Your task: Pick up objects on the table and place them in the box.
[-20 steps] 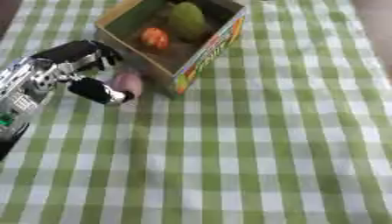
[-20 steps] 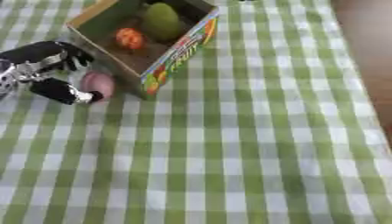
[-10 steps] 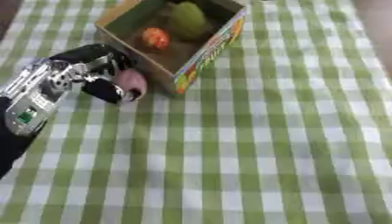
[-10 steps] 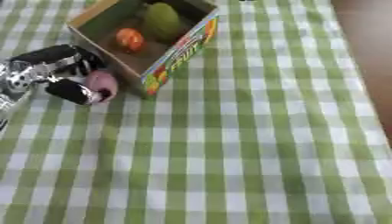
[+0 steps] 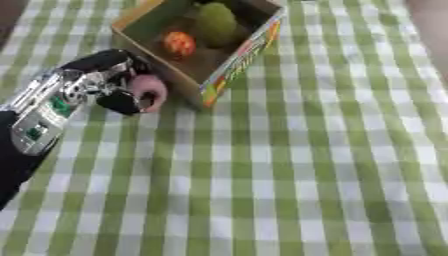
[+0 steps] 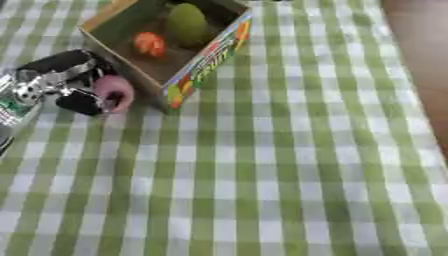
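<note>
While our left hand (image 5: 103,85) curls its fingers round the pink object (image 5: 147,92), we note the box (image 5: 229,60) lies just beside it, up and right.

Left hand (image 5: 105,82) now sits closer to the box (image 5: 229,70) at upper left, its fingers curled around the pink object (image 5: 149,92).

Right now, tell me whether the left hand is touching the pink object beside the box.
Touching. In the left eye view the left hand has its dark fingers curled round the pink object, with no gap visible between them.
</note>
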`<state>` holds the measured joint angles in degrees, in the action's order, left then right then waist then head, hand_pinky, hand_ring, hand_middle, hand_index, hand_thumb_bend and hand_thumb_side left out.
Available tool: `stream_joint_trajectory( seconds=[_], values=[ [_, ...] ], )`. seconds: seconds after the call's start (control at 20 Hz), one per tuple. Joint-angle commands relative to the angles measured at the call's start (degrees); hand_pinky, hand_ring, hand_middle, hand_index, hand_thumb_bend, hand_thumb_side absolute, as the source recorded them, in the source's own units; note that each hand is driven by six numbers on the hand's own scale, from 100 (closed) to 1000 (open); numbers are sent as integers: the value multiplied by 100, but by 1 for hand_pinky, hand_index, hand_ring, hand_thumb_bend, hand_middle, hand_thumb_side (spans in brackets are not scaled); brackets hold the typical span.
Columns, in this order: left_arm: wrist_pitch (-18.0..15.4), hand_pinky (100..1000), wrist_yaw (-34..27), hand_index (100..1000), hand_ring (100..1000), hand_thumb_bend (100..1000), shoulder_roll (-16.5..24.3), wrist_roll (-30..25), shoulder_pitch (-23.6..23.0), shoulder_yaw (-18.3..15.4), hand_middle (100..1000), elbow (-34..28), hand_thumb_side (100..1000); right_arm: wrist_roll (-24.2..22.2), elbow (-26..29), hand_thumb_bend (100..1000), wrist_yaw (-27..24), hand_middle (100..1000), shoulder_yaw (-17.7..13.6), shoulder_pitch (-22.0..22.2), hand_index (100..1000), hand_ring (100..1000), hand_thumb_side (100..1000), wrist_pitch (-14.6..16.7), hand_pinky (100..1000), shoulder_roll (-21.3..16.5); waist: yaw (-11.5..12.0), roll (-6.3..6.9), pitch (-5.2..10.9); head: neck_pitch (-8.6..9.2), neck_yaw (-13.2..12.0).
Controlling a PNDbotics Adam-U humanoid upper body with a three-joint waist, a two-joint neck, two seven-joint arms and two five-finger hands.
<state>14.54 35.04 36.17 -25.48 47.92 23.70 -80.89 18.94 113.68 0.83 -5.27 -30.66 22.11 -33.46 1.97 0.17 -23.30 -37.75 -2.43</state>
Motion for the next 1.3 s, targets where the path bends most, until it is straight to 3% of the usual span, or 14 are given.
stream_joint_trajectory(
  seconds=[0.05, 0.5, 0.75, 1.05, 1.3],
  values=[
    [-16, 621, 83, 667, 601, 100, 209, 140, 53, -76, 614, -232, 108, 14, 91, 100, -23, 541, -58, -34, 852, 840, 524, -6, 769, -111, 18, 2, 170, -1, 11],
    [17, 614, 214, 650, 582, 100, 568, 185, -154, -250, 594, -952, 100, 42, 91, 100, -1, 543, -71, -8, 851, 833, 525, -4, 769, -155, 69, 26, 222, -23, 74],
    [46, 616, 135, 652, 596, 100, 996, 119, -214, -500, 595, -1780, 100, 72, 91, 100, 24, 544, -82, 21, 851, 831, 525, -4, 768, -200, 111, 58, 265, -73, 124],
    [173, 607, -43, 657, 597, 100, 1038, -14, 226, -702, 594, -2111, 100, 78, 91, 100, 33, 545, -71, 30, 850, 828, 526, -6, 768, -224, 127, 82, 311, -95, 114],
    [36, 597, -223, 666, 595, 100, 606, -107, 879, -613, 590, -1563, 100, 60, 91, 100, 26, 544, -50, 32, 850, 830, 525, -14, 768, -224, 100, 116, 327, -90, 50]
  ],
)
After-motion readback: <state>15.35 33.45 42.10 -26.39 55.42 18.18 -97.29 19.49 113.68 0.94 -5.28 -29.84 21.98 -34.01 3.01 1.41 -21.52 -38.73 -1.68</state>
